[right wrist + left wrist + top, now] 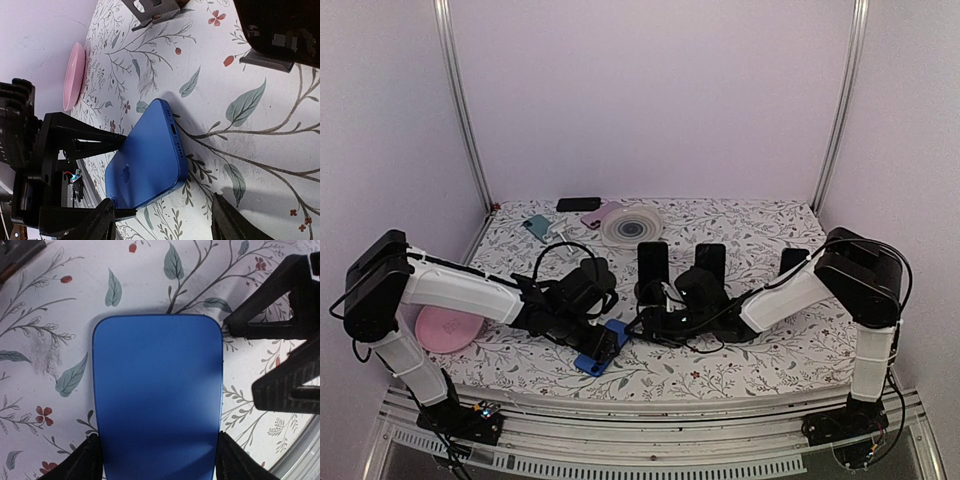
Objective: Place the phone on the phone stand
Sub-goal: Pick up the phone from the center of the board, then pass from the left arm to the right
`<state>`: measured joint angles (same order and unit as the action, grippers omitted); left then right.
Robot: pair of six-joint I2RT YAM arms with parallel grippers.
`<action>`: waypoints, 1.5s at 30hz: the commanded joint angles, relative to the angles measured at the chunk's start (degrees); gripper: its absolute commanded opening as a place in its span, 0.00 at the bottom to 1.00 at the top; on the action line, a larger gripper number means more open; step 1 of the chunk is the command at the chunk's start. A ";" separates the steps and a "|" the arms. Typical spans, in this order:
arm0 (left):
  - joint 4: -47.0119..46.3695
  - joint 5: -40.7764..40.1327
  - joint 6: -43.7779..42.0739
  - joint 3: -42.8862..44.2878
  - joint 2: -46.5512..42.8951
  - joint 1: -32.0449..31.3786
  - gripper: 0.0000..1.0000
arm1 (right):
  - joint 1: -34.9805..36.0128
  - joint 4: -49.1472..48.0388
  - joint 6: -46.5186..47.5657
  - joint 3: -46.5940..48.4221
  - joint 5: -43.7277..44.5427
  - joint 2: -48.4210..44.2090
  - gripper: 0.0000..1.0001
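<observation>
A blue phone [597, 357] lies back side up on the floral cloth near the front edge. My left gripper [607, 342] is shut on its two long edges; in the left wrist view the phone [157, 390] fills the space between my fingertips [85, 462]. My right gripper [647, 322] is open and empty, just right of the phone, facing its port end [150, 160]. Three black upright stands are in a row behind, the nearest [653, 265] just beyond the right gripper. A black stand base [280, 30] shows in the right wrist view.
A pink plate [448, 328] lies at the left. At the back are a white round dish [630, 225], a teal phone [537, 226], a black phone [578, 204] and a pink phone [600, 214]. The right gripper's fingers [280, 310] show close beside the blue phone.
</observation>
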<state>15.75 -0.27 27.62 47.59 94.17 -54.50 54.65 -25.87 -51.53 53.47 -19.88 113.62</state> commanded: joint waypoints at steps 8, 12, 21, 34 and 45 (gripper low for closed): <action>-5.76 2.10 -0.31 -2.04 -3.77 -0.87 0.57 | -0.10 -8.68 -8.69 -1.03 1.37 4.16 0.59; -6.57 3.04 -0.68 -1.98 -3.88 -0.87 0.57 | 0.19 -10.45 -11.11 -0.59 2.09 5.14 0.49; -7.62 3.80 -1.13 -2.74 -4.86 -0.96 0.56 | 0.56 -14.09 -14.05 0.31 1.51 6.08 0.37; -9.22 4.80 -1.16 -3.47 -5.14 -1.10 0.55 | 0.69 -20.10 -17.44 -0.06 -1.69 6.60 0.14; -7.81 3.91 -0.71 -5.32 -10.05 -0.99 0.91 | 1.16 -20.82 -14.50 -2.91 0.63 1.39 0.02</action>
<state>9.06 3.70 27.16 43.07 88.68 -54.72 55.35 -45.41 -69.12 51.92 -20.27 118.83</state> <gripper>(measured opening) 0.838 0.077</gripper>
